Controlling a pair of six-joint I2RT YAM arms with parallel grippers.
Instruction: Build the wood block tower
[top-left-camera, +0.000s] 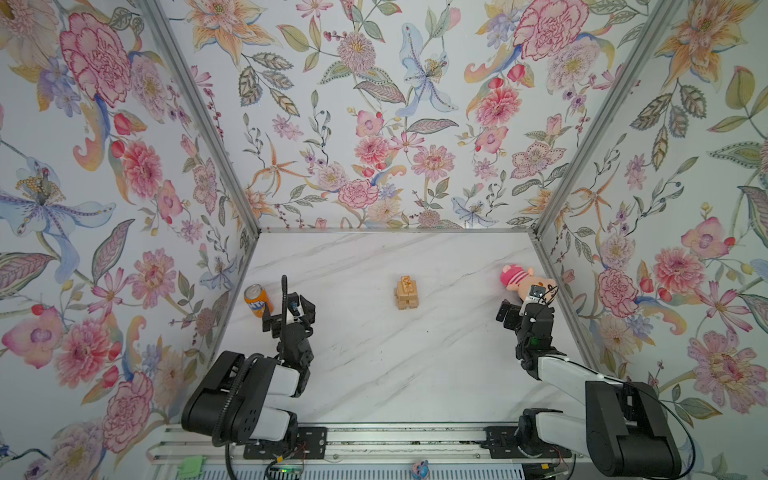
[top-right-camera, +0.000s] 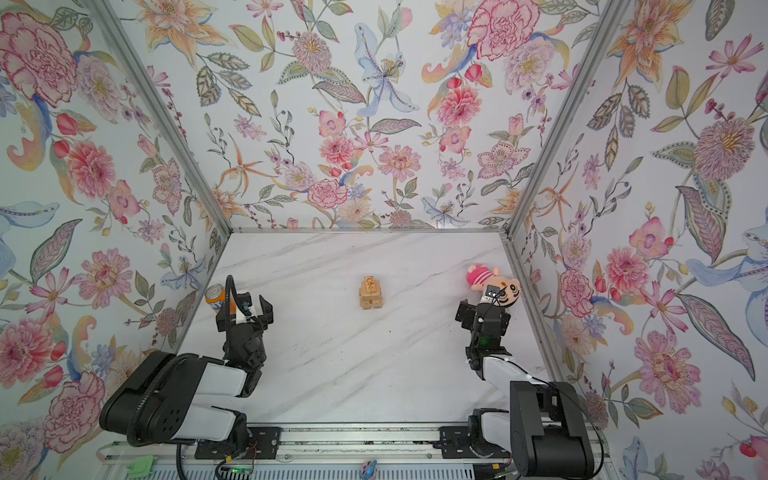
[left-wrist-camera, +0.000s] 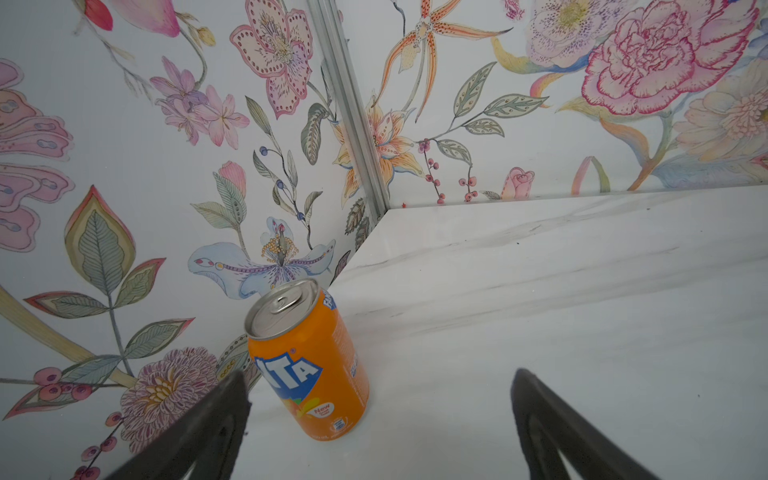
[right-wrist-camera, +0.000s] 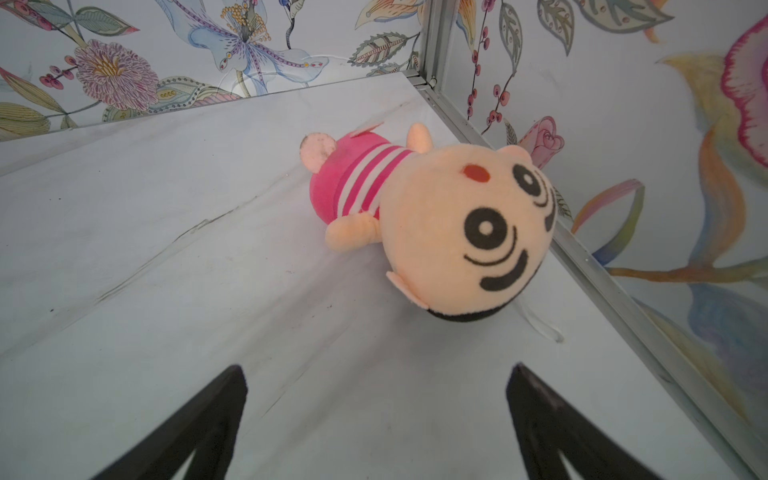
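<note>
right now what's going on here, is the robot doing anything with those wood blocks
Nothing is being handled at this moment. A small wood-block tower stands in the middle of the table, with an orange-printed block on top, and no loose blocks show. The left claw hangs open and empty by the soda can. The right claw hangs open and empty by the plush doll. Both are well apart from the tower.

The orange soda can (left-wrist-camera: 316, 374) reads "TA" in white letters and "New" near its base.
</note>
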